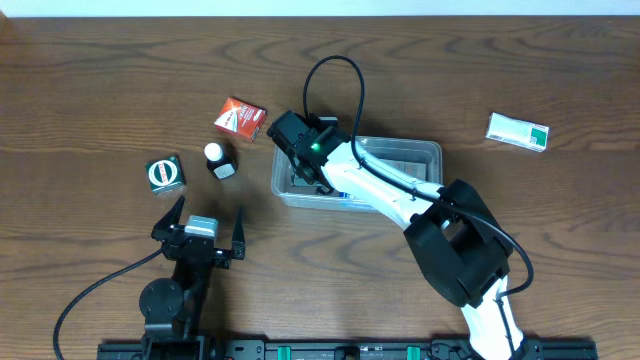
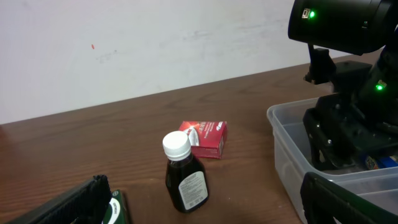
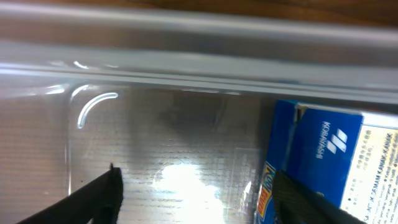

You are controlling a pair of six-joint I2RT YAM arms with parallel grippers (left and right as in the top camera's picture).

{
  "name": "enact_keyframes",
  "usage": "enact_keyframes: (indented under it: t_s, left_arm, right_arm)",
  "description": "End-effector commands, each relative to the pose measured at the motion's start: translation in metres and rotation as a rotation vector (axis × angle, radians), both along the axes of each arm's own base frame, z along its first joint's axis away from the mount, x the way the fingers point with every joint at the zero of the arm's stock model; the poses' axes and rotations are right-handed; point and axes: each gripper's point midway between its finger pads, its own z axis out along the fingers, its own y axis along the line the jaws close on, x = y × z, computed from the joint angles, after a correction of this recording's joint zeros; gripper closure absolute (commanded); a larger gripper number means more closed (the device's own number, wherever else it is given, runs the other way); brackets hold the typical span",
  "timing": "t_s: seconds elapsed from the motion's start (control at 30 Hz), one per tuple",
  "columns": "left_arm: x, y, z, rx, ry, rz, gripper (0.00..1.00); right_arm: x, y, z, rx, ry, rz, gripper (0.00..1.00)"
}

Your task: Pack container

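clear plastic container [image 1: 412,157] at the centre of the wooden table [image 1: 100,80]. right gripper [image 3: 199,186] sits inside its left end, fingers apart over bare floor, a blue box [image 3: 323,155] at one finger. left gripper [image 1: 211,207], fingers spread, lies well apart from it.

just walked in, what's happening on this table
The right arm is reaching down into the clear container. Its pincer is open over the tray floor, and a blue box lies inside by one finger. The left pincer is open and holds nothing. Outside the container sit a small dark bottle, a red box, a green box and, far off to the other side, a white and green box.
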Motion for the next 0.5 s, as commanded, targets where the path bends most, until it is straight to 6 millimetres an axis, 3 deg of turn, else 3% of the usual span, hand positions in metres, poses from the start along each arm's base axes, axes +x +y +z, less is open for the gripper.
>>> enact_keyframes:
  t_s: [0.0, 0.47]
  left_arm:
    - [-0.0008, -0.0017, -0.0157, 0.012, 0.043, -0.012, 0.02]
    - [-0.0007, -0.0017, -0.0157, 0.011, 0.043, -0.012, 0.02]
  right_arm:
    - [-0.0009, -0.0035, -0.0059, -0.030, -0.003, 0.014, 0.23]
    - [0.0023, 0.0013, -0.0014, -0.020, -0.016, 0.046, 0.23]
